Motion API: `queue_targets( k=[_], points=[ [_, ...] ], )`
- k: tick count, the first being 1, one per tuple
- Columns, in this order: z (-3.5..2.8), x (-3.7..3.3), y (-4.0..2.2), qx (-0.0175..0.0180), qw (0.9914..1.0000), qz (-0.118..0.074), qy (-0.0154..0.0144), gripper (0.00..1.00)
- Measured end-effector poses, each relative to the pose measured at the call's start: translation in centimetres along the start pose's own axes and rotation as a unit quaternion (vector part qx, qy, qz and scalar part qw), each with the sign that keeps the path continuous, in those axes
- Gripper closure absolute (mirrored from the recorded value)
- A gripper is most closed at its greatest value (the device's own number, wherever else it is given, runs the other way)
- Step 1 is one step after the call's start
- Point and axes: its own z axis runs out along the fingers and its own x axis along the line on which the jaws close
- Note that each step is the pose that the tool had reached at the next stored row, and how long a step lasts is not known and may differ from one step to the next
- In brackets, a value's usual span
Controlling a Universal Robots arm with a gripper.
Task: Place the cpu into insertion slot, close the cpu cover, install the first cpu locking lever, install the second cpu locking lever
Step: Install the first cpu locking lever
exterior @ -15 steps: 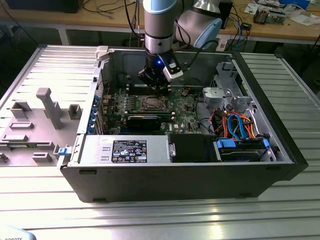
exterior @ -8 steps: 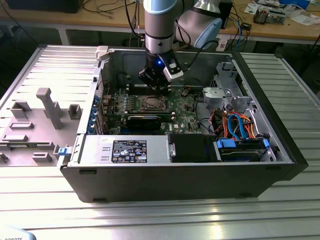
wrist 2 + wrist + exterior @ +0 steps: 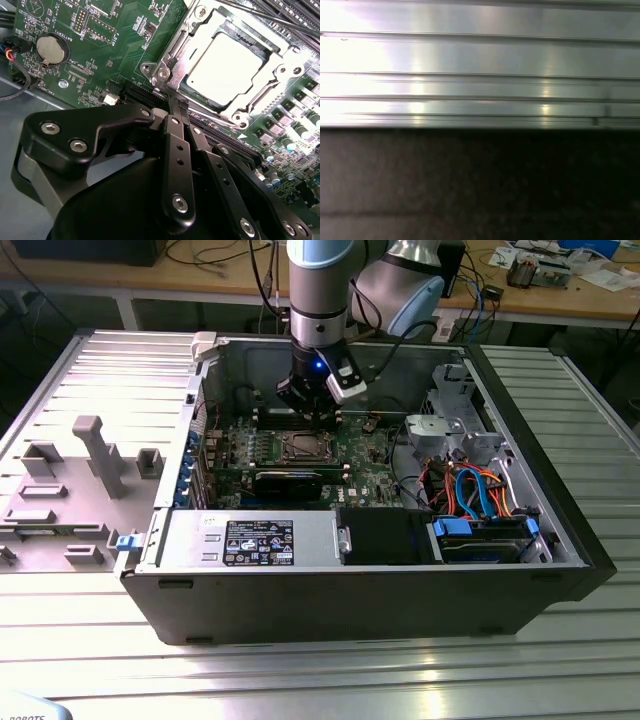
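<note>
Exterior view: even, fairly bright overhead light; soft glare streaks on the ribbed metal table [image 3: 320, 670] near its front edge; computer case [image 3: 360, 595] interior dimmer, its front wall dark. 
Second wrist view: sharp focus on the green circuit board [image 3: 100, 45]; the cpu [image 3: 225, 67] top glares almost white; black gripper [image 3: 175, 107] linkage close, slightly soft, shadowed. 
First wrist view: blurred; bright banded reflections on ribbed metal, the rest murky and grainy.
</note>
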Motion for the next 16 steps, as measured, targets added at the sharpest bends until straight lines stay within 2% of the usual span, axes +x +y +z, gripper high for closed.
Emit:
queue_targets(
  k=[11, 16],
  points=[
    [0.01, -0.01, -0.01, 0.0007, 1.0, 0.0, 0.0001, 0.89],
    [0.07, -0.04, -0.01, 0.0026, 1.0, 0.0, 0.0002, 0.89]
  ],
)
